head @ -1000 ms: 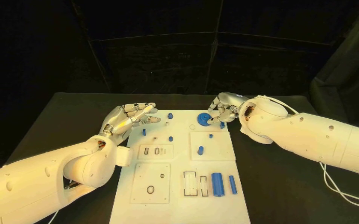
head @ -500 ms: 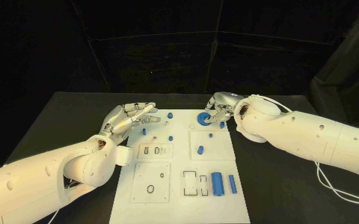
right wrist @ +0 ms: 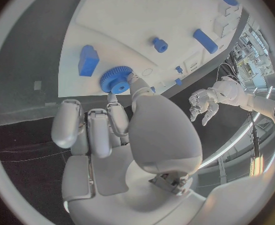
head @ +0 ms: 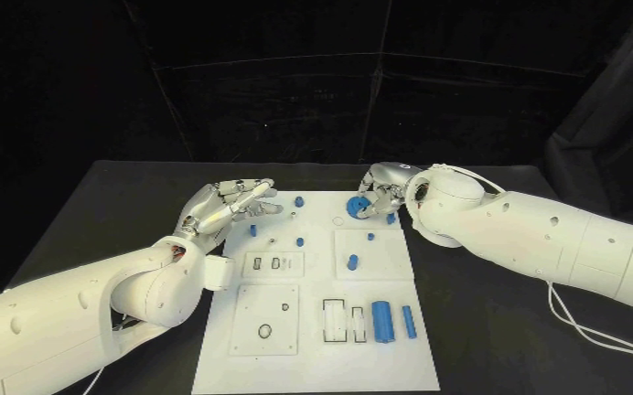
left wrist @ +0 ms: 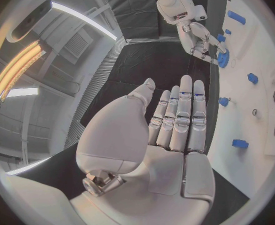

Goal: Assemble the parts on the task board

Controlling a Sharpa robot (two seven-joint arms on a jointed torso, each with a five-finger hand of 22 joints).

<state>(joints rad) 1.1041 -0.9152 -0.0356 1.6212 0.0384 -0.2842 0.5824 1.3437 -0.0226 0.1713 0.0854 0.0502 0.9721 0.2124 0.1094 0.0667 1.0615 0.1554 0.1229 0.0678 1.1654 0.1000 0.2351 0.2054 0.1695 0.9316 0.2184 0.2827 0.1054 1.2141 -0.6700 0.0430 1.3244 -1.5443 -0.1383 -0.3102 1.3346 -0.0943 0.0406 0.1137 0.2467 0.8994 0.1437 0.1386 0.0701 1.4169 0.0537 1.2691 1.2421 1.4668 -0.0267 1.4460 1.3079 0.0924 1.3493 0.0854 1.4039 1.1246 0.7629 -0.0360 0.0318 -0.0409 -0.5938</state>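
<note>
The white task board (head: 314,349) runs down the middle of the black table. At its far end my right hand (head: 384,184) pinches a blue gear (head: 356,205) between thumb and fingertip. The right wrist view shows that pinch on the gear (right wrist: 115,80), just over the board's (right wrist: 169,15) far part, beside a blue block (right wrist: 87,60). My left hand (head: 230,203) hovers over the board's far left edge, fingers apart and holding nothing. The left wrist view shows its bare palm (left wrist: 175,130) and, beyond it, the right hand (left wrist: 200,35) with the gear (left wrist: 223,60).
Small blue pegs (head: 298,201) (head: 253,229) (head: 299,242) stand on the far half of the board, and a blue piece (head: 352,264) lies mid-board. A thick blue cylinder (head: 382,322) and a thin blue bar (head: 409,322) lie near the front right, beside dark slots (head: 335,320).
My right hand has stayed in about the same place, and so has the gear. The left hand has barely moved.
</note>
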